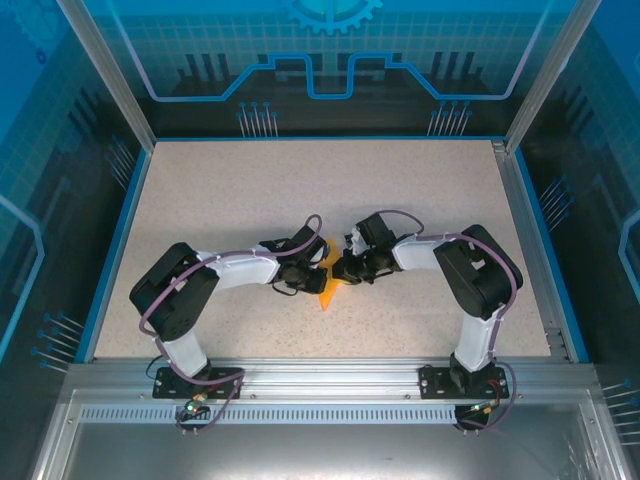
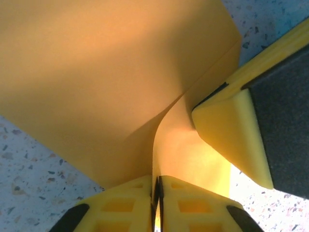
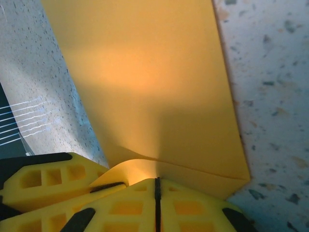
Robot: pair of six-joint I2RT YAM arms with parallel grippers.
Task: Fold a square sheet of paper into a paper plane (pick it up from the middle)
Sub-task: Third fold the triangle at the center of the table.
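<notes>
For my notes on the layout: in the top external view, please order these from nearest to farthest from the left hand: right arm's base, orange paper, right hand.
1. orange paper, at the left hand, between both hands.
2. right hand, just across the paper.
3. right arm's base, far right, at the near edge.

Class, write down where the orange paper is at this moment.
In the top view the orange paper sits at mid-table, gripped between the left hand and the right hand; each wrist view shows that hand shut on the sheet.
</notes>
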